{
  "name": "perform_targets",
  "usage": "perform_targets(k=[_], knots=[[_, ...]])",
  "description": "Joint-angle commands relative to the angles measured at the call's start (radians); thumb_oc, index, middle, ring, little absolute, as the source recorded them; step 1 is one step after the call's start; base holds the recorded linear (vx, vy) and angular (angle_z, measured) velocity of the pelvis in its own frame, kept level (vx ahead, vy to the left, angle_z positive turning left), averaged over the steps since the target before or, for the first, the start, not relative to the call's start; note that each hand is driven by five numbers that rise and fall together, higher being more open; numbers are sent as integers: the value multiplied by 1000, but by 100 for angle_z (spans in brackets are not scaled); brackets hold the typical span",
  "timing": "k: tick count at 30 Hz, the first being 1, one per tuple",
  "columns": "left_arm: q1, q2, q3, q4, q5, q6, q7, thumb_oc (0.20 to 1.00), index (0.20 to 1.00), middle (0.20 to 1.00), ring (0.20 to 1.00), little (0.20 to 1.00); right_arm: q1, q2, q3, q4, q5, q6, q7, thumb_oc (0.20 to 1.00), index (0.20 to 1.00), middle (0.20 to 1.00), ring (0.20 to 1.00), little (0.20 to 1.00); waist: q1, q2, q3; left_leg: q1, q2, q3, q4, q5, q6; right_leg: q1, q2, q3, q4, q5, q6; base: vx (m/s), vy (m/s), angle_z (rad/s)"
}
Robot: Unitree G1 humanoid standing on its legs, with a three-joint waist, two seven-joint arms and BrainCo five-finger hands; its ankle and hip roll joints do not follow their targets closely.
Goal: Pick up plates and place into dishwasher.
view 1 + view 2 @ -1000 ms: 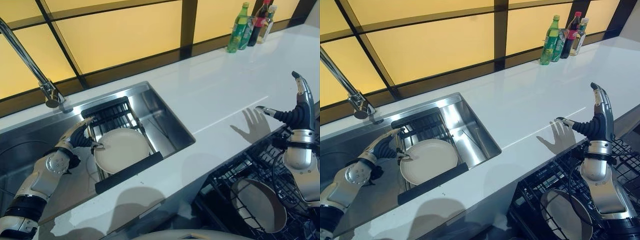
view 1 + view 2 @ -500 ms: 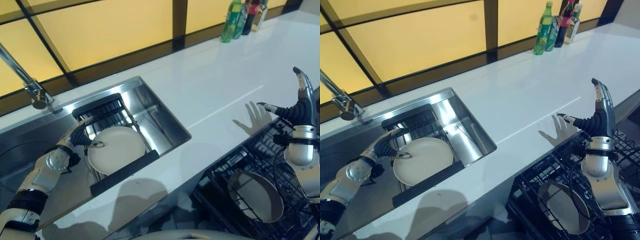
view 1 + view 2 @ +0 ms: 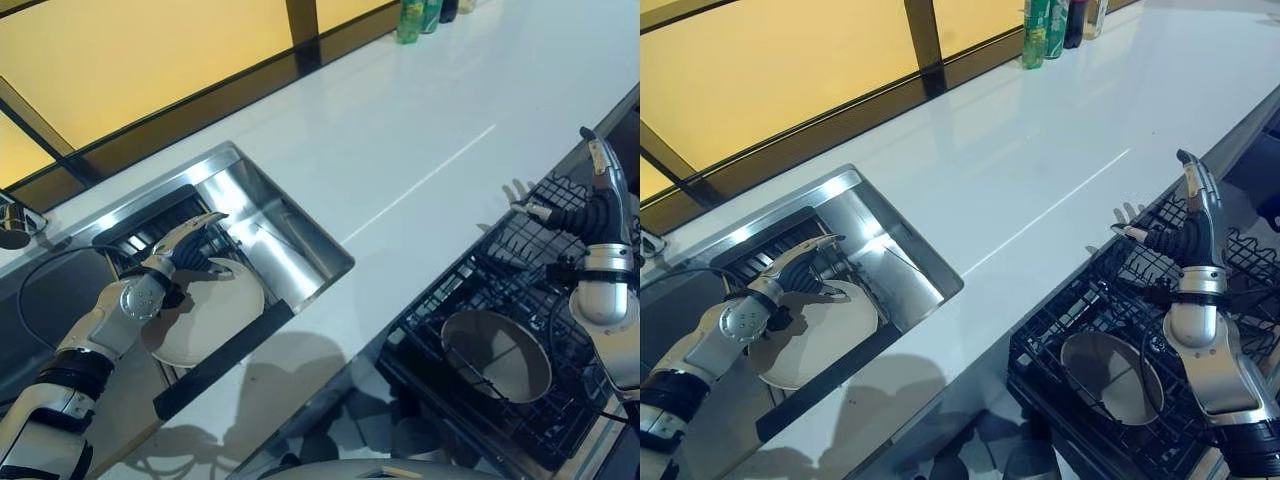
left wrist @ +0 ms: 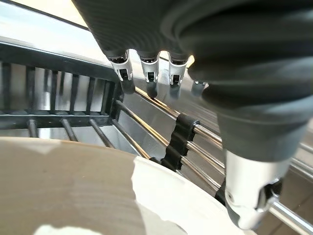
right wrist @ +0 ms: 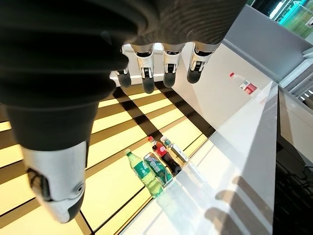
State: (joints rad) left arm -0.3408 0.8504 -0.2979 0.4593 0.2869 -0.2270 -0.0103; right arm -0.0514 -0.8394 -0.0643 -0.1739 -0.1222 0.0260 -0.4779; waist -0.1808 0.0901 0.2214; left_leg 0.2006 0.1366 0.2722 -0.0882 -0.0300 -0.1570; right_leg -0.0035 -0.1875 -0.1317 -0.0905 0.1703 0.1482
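while left hand (image 3: 172,262) touches it, plate (image 3: 215,318) lies face-up.

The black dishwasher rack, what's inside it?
One round plate lies in the black dishwasher rack, with bare wire grid around it. The right hand hovers open above the rack's far end. The rack's near corner is cut off, so anything there can't be seen.

Bright warm backlight, glare on white counter (image 3: 400,150), soft shadows, fairly sharp wrist close-ups
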Motion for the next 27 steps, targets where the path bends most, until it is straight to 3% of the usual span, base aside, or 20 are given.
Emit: perform_targets(k=[1,9,18,27], knots=[[-53,79,-12,69,66,63,-19,1000,1000,1000,1000,1000,-104,-54,14,-10,20,-37,0,1000,1000,1000,1000,1000,-9,-29,-32,-109,-69,-7,44,-4,103,-20,-17,74,123,-157,48,0,0,0],[-16,88,23,138,130,181,-23,1000,1000,1000,1000,1000,-111,-69,3,-19,36,-28,6,1000,1000,1000,1000,1000,8,-28,-27,-113,-71,-23,44,-2,100,-13,-19,56,121,-162,42,0,0,0],[22,96,99,137,143,233,-4,1000,1000,1000,1000,1000,-92,-64,-12,-24,33,-28,19,1000,1000,1000,1000,1000,35,-24,-39,-115,-70,-42,44,1,92,3,-25,26,118,-167,38,7,7,3],[14,61,96,147,114,341,1,1000,1000,1000,1000,1000,-154,-66,17,-6,17,-7,16,1000,1000,1000,1000,1000,50,-28,-2,-142,-73,-69,42,10,91,-11,-26,22,118,-166,31,-57,35,9]])
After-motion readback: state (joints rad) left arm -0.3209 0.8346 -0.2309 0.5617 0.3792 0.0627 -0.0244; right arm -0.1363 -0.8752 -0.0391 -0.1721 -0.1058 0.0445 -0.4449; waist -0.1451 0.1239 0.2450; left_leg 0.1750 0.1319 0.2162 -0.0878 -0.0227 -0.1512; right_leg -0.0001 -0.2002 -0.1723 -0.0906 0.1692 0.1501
